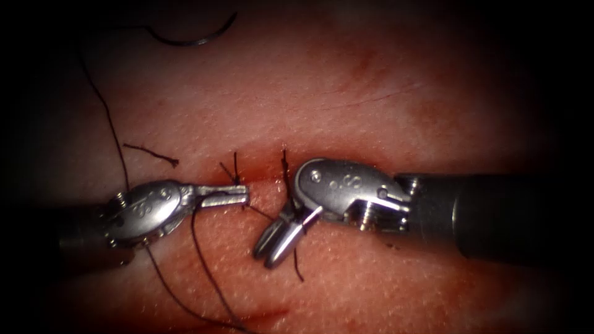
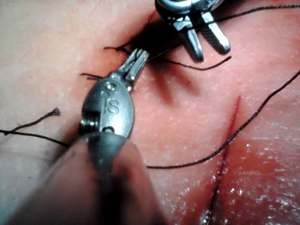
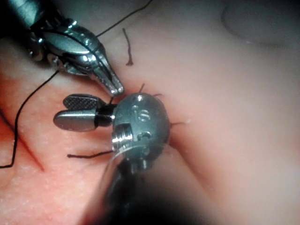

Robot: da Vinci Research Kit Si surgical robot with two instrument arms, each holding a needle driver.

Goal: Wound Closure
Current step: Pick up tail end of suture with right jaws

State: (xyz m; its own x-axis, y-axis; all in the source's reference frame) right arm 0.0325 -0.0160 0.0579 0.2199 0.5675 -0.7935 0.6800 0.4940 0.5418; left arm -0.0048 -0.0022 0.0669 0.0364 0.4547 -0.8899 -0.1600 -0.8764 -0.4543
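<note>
The left tool (image 1: 238,195) came in from the left with its jaws pinched together on the thread (image 1: 207,272) right at the stitch site, on the left edge of the cut (image 1: 281,179). From that grip the thread dropped in a dark loop down across the tissue (image 1: 383,111) toward the bottom of the endoscope view. In the left wrist view that same tool (image 2: 137,61) looked clamped tight, with dark strands running off beside it.

The right tool (image 1: 276,244) sat just right of the cut, wrist bent so its tips pointed down and to the left. Its jaws were parted a little and gripping nothing; the right wrist view showed those two pads (image 3: 79,101) clearly apart with empty space between them. A short thread tail (image 1: 297,267) lay just beside them.

The curved needle (image 1: 192,38) was lying free on the tissue, well up and to the left of the cut, not stuck in and not held by either tool. A loose cut end of thread (image 1: 151,153) lay on the tissue left of the cut. A second thin red cut showed in the lower part of the tissue.
</note>
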